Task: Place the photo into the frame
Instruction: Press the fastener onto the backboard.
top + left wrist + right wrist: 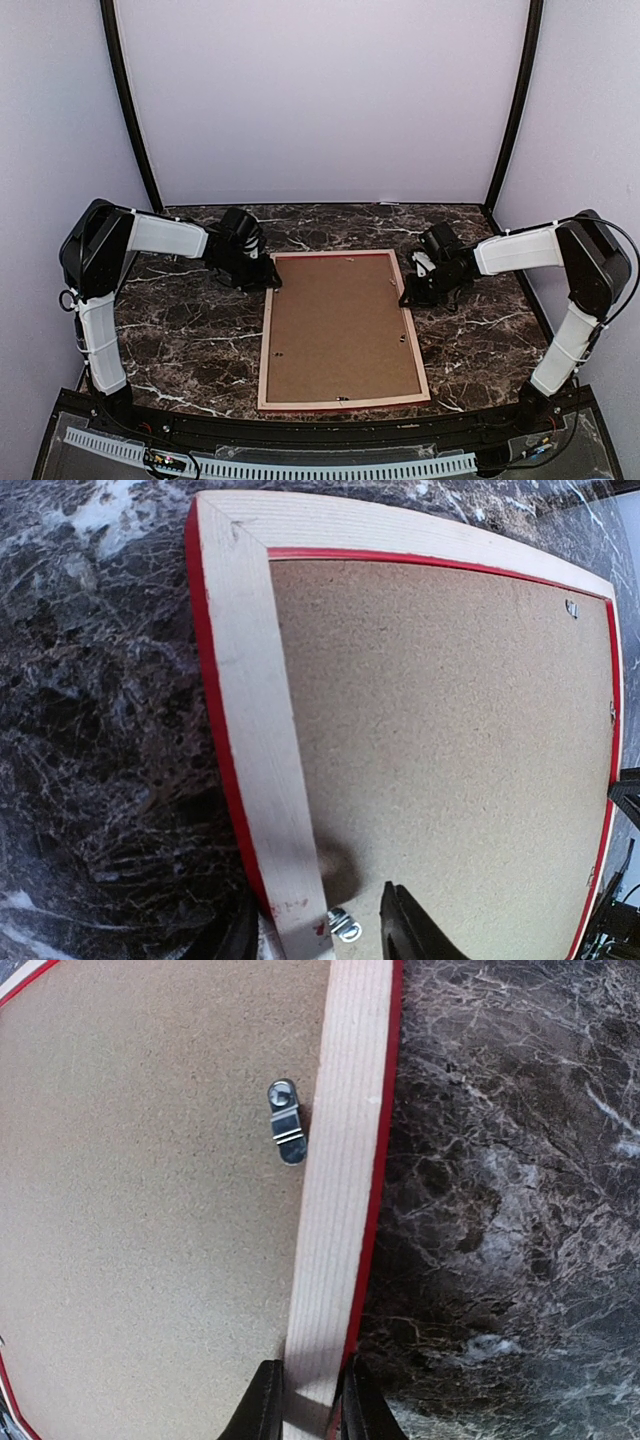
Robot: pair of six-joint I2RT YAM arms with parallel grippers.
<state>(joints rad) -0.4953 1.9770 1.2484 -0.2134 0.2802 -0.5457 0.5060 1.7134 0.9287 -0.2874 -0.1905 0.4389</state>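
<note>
Red on its edges and pale wood on its back, the frame (266, 340) lay face down in the middle of the table (180, 330), with the brown backing board (340, 325) inside it. The photo could not be seen; it may have been under the board, but I could not tell. The right end effector (412, 290) pinched the right rail near the far corner. The left end effector (268, 280) sat at the far left corner, jaws a bit apart, one each side of the rail, holding nothing, next to a small metal clip (343, 925). To do this well, the right one should press the frame flat while the left one turns the clip slowly over the board.
</note>
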